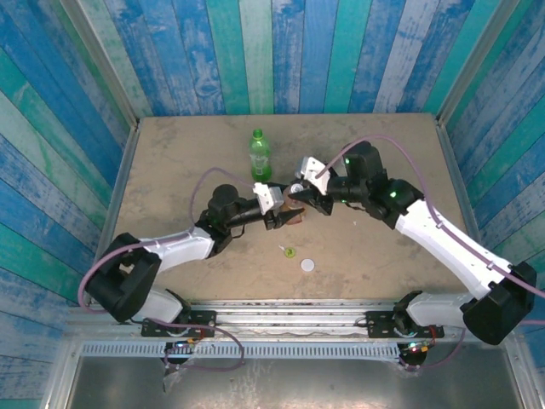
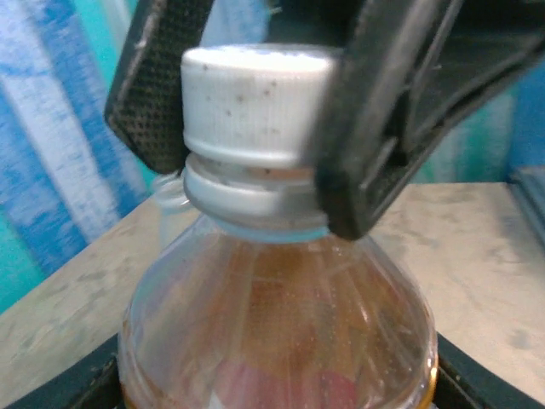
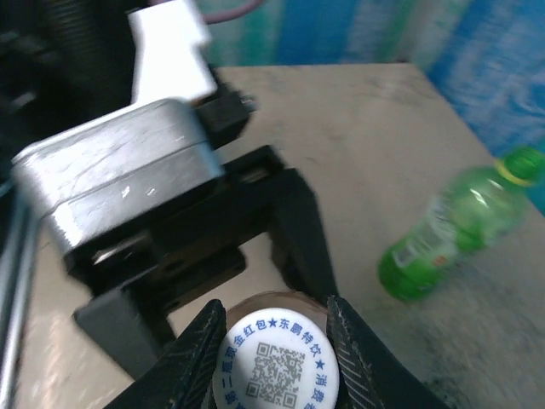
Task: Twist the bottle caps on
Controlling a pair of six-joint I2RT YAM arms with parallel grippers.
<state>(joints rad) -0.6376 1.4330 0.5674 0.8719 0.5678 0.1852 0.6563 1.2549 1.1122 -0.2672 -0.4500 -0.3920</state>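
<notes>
The amber bottle (image 2: pixel 281 315) with its red label stands upright in the middle of the table, and my left gripper (image 1: pixel 285 219) is shut on its body from the left. A white cap (image 3: pixel 277 368) printed with Chinese characters sits on its neck. From above, my right gripper (image 3: pixel 277 362) is shut on that cap, with one finger (image 2: pixel 153 94) on either side. The green bottle (image 1: pixel 260 156) stands upright further back. A yellow-green cap (image 1: pixel 289 251) and a second white cap (image 1: pixel 306 266) lie loose near the front. A clear plastic rim (image 2: pixel 168 194) peeks out behind the amber bottle; the rest of the clear bottle is hidden.
Painted blue and green plank walls enclose the tan table (image 1: pixel 170 170) on three sides. The two arms meet at the centre, and bare tabletop spreads to the left, right and back.
</notes>
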